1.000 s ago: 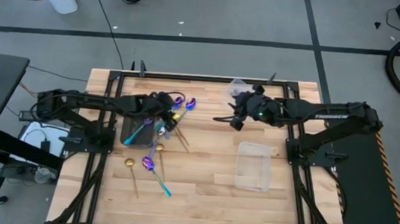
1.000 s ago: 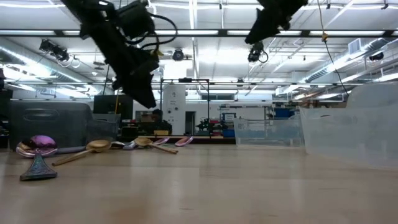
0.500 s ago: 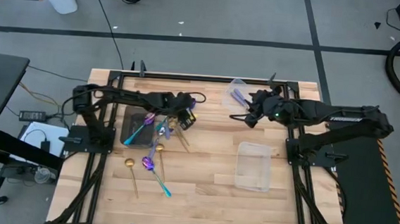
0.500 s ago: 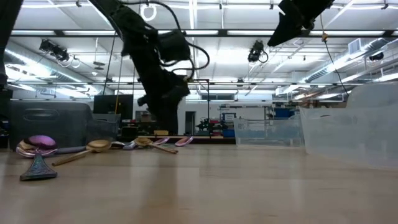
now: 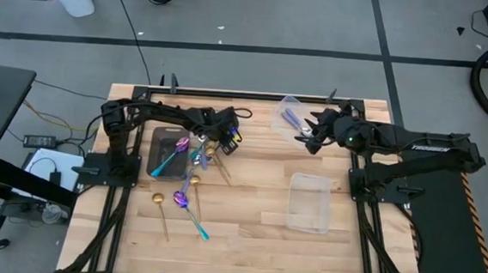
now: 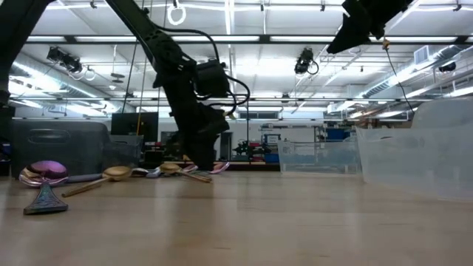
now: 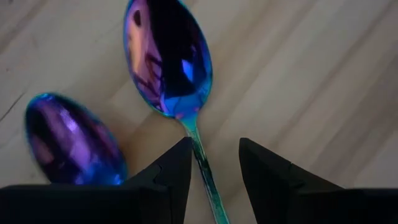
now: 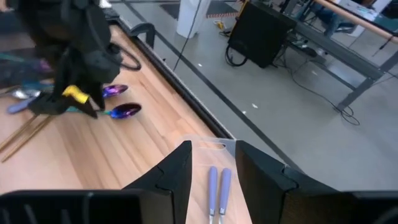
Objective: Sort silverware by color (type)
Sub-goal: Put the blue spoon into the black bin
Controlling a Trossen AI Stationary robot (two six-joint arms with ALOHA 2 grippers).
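Observation:
Two iridescent purple-blue spoons lie bowl-up on the wooden table, at the far side of a pile of silverware. My left gripper is low over them and open. Its fingers stand on either side of one spoon's teal handle, with a gap on each side. My right gripper hangs high and open, with nothing in it, beside a small clear container. Two lilac-handled spoons lie in that container.
A dark grey tray sits left of the pile. A gold spoon and a purple spoon with a teal handle lie nearer the front. A larger clear container stands at the right, with bare wood around it.
My left gripper has swung toward the table's right and come down over the two purple-blue spoons, tipping more steeply downward. My right gripper has drawn back toward the table's right edge, staying high near the small container. No spoon has moved.

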